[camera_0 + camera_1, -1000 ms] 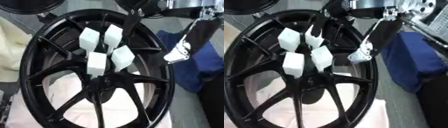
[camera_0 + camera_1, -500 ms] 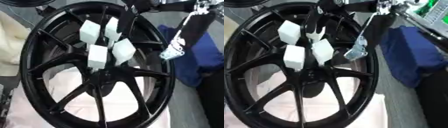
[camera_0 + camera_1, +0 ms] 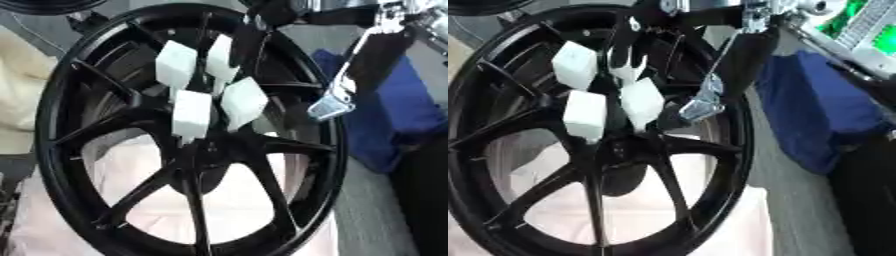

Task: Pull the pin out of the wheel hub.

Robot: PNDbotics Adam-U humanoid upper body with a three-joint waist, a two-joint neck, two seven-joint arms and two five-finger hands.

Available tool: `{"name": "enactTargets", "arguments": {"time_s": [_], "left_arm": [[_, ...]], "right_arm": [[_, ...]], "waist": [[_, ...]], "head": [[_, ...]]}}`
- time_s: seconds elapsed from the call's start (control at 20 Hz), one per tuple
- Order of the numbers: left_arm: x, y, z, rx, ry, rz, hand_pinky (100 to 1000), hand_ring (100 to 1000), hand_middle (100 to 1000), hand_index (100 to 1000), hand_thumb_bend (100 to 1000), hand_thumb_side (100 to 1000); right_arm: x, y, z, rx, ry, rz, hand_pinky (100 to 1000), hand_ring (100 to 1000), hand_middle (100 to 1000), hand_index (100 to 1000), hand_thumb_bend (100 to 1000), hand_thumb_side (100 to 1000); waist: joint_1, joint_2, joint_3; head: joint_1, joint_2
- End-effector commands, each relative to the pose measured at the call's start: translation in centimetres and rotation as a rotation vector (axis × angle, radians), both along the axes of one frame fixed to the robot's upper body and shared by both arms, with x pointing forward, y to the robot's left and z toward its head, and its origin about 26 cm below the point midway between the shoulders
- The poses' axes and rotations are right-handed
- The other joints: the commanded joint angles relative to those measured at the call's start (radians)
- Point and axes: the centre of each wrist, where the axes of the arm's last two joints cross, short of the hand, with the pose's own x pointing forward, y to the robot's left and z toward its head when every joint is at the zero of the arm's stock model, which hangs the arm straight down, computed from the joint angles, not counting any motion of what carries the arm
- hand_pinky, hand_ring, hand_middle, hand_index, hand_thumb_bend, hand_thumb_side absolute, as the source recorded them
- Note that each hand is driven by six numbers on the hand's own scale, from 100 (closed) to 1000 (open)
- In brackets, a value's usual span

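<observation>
The right hand (image 3: pixel 210 95) — its white-padded fingers (image 3: pixel 192 114) bunched just above the centre of the black wheel hub (image 3: pixel 61 150) — is seen closing toward the middle, but whether the pin is gripped cannot be told. Four white block-headed pins stand in the hub, so extraction is judged not yet done. The left hand is not seen.

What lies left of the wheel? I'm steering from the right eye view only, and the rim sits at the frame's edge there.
Observer: A cream cloth lies beside the black wheel's left rim.
Operator: Does it run all the way down that side?
Observer: No. Lower down a dark grey patch shows at the frame's edge, between the cream cloth and the pale pink cloth under the wheel.
</observation>
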Motion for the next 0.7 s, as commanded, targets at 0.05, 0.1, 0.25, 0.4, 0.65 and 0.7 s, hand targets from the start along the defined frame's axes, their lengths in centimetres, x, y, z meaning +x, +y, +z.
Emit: {"name": "enactTargets", "arguments": {"time_s": [0.05, 0.1, 0.25, 0.4, 0.65, 0.7], "left_arm": [[-0.32, 0.16, 1.08, 0.030, -0.030, 0.002, 918, 561, 568, 729, 240, 677], [-0.32, 0.16, 1.08, 0.030, -0.030, 0.002, 918, 561, 568, 729, 240, 677], [-0.30, 0.13, 1.11, 0.031, -0.031, 0.001, 918, 562, 568, 729, 240, 677], [-0.29, 0.11, 1.12, 0.032, -0.031, -0.001, 918, 562, 568, 729, 241, 677], [-0.29, 0.08, 1.09, 0.029, -0.031, -0.003, 919, 561, 568, 728, 240, 679], [-0.29, 0.08, 1.07, 0.029, -0.030, -0.003, 919, 561, 568, 728, 240, 679]], "right_arm": [[-0.44, -0.21, 0.78, -0.002, -0.027, -0.011, 792, 712, 752, 791, 454, 330], [-0.44, -0.22, 0.82, 0.001, -0.028, -0.011, 792, 691, 751, 791, 454, 333], [-0.46, -0.25, 0.92, 0.005, -0.034, -0.015, 773, 582, 749, 790, 460, 339], [-0.48, -0.30, 0.98, 0.006, -0.047, -0.022, 759, 522, 745, 785, 471, 341], [-0.44, -0.36, 0.81, -0.002, -0.063, -0.040, 751, 510, 730, 773, 485, 348], [-0.43, -0.40, 0.76, -0.004, -0.065, -0.043, 754, 517, 727, 771, 486, 353]], "waist": [[0.005, -0.012, 0.002], [0.005, -0.011, 0.002], [0.004, -0.008, 0.003], [0.003, -0.006, 0.003], [0.001, -0.003, 0.005], [0.000, -0.002, 0.006]], "head": [[-0.004, -0.016], [-0.004, -0.016], [-0.004, -0.020], [-0.004, -0.022], [-0.005, -0.026], [-0.005, -0.026]]}}
